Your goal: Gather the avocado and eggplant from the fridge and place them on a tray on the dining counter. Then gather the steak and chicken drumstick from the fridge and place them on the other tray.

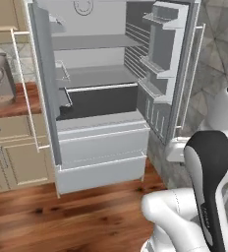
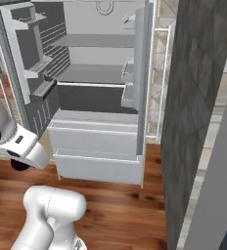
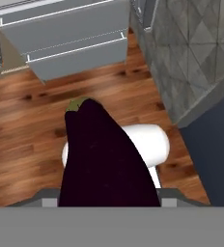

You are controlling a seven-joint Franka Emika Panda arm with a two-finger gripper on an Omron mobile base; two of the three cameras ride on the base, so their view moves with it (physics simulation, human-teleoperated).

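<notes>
One eggplant [image 3: 104,159] sits clamped lengthwise in the closed gripper [image 3: 106,200], clear of the open fridge [image 1: 101,98], presumably for carrying to a tray

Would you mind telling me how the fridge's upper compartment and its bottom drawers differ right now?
The upper compartment stands open, its doors swung wide, while the bottom drawers are pushed shut. The upper compartment shows bare grey shelves and a dark recess; the bottom drawers show only flat pale fronts. The upper compartment sits above; the bottom drawers reach nearly to the wooden floor. Both are grey, and no food is visible in either.
</notes>
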